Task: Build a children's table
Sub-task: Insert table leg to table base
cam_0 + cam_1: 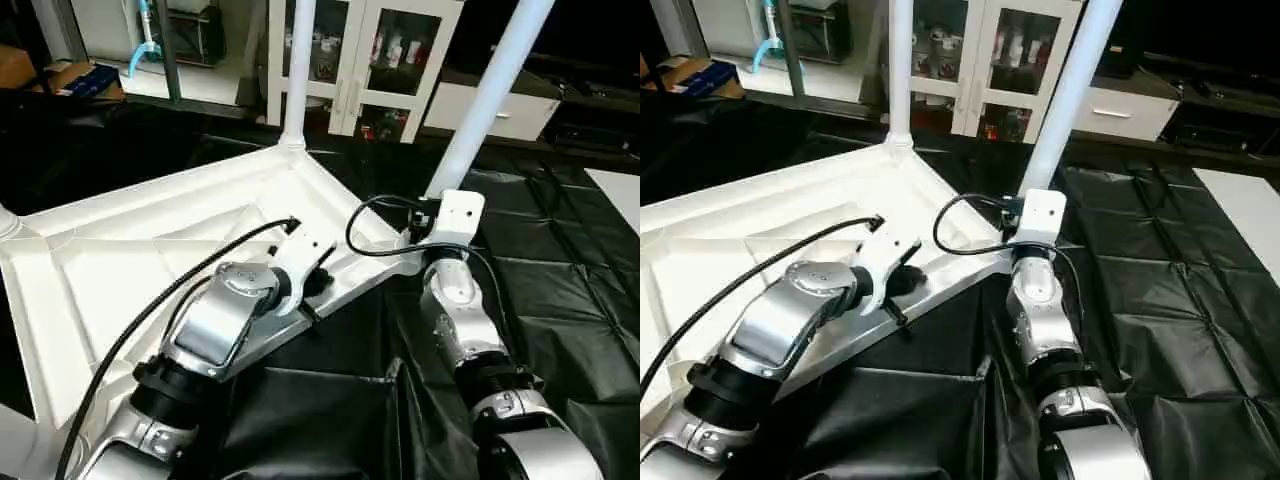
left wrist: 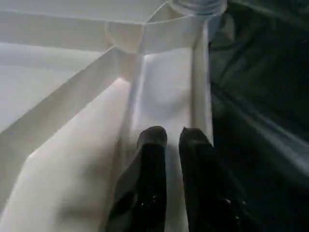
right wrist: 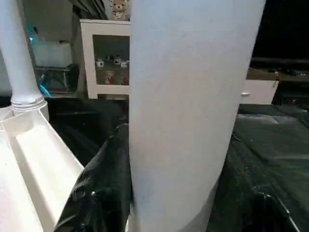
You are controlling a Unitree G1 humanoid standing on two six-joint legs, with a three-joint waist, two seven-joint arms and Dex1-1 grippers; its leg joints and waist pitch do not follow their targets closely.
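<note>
Black sheeting (image 1: 560,300), leg (image 3: 193,116) apparently between right gripper (image 3: 159,203) fingers.

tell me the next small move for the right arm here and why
Probably keep holding the tilted leg with the right gripper. That gripper is closed around it near the base, and it leans while the far leg stands straight in its socket. The left gripper, fingers nearly together, hovers over the tabletop.

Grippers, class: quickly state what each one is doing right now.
Left gripper: nearly shut, empty, over the table top.
Right gripper: closed around a leg.
</note>
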